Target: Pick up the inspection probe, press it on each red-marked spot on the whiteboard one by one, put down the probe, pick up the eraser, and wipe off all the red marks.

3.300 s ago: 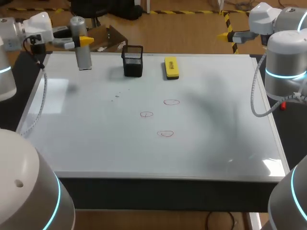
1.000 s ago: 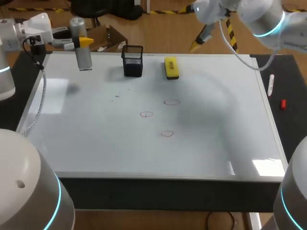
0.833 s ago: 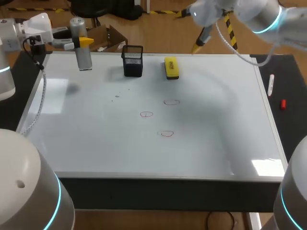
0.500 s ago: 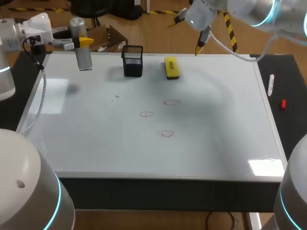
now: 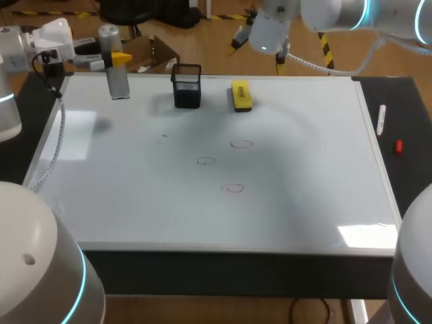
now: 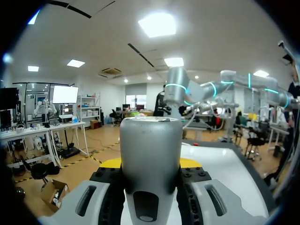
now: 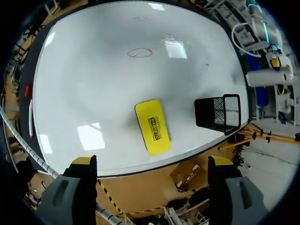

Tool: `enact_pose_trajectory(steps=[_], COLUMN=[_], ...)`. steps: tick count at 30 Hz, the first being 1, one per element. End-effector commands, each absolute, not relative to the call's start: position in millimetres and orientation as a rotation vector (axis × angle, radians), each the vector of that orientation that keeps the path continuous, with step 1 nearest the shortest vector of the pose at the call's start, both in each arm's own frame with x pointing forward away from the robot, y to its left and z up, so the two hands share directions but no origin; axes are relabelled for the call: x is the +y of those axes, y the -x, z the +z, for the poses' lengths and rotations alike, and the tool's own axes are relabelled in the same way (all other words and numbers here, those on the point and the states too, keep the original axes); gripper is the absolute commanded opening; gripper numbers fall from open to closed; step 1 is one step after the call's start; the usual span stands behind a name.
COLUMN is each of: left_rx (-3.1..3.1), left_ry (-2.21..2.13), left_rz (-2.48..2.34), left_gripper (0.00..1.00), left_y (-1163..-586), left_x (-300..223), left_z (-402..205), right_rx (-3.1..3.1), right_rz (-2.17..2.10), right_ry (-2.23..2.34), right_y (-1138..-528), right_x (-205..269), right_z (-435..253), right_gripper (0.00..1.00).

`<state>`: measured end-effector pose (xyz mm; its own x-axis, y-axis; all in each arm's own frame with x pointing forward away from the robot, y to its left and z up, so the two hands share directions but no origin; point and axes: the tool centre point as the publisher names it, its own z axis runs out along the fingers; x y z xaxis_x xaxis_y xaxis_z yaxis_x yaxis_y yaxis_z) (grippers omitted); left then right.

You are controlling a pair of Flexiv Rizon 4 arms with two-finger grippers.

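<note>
whiteboard is laid flat on the tabletop and fills most of the head view.

right arm is seen entering from the upper right and reaching past the middle. The right hand is held above the board's far edge, upper middle of the frame, with fingers spread wide and nothing gripped.

left arm is parked at the upper left. The left hand is clamped on the grey cylindrical probe, which is held upright over the board's upper-left corner. The probe's base is held clear of the board.

black mesh basket is set in the upper middle, left of the eraser and apart from it.

yellow eraser is lying flat on the board, just below the right hand in the frame. It is well apart from the left hand, with the basket in between, so the right arm is judged the nearer one for the pick. The long axis is oriented roughly up-down in the frame, slightly tilted.

In the right wrist view the eraser is seen ahead of the open hand, roughly centred between the fingers. The fingertip line is crossed by the long axis nearly square. A close across the short width is expected after descent, and a small yaw trim may be needed.

three red marks at the board's centre are not yet wiped.
</note>
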<state>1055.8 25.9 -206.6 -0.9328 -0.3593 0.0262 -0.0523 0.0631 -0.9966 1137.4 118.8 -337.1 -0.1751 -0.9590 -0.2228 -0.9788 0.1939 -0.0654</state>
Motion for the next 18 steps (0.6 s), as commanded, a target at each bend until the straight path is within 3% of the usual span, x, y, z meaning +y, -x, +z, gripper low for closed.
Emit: enact_pose_trajectory(steps=[1,18], left_rx=[2.109,2.109], left_ry=[0.417,0.417], left_rz=[-1.963,-1.963], left_gripper=[0.00,0.00], left_y=[-1055.8,-1055.8], left_x=[26.2,26.2], left_z=[-206.0,-206.0], right_rx=[2.089,2.127], right_rz=[-0.235,-0.125], right_ry=[2.106,2.074], right_y=[-1130.1,-1128.0], right_x=[120.2,117.5], right_z=[-332.0,-349.0], right_gripper=[1.00,1.00])
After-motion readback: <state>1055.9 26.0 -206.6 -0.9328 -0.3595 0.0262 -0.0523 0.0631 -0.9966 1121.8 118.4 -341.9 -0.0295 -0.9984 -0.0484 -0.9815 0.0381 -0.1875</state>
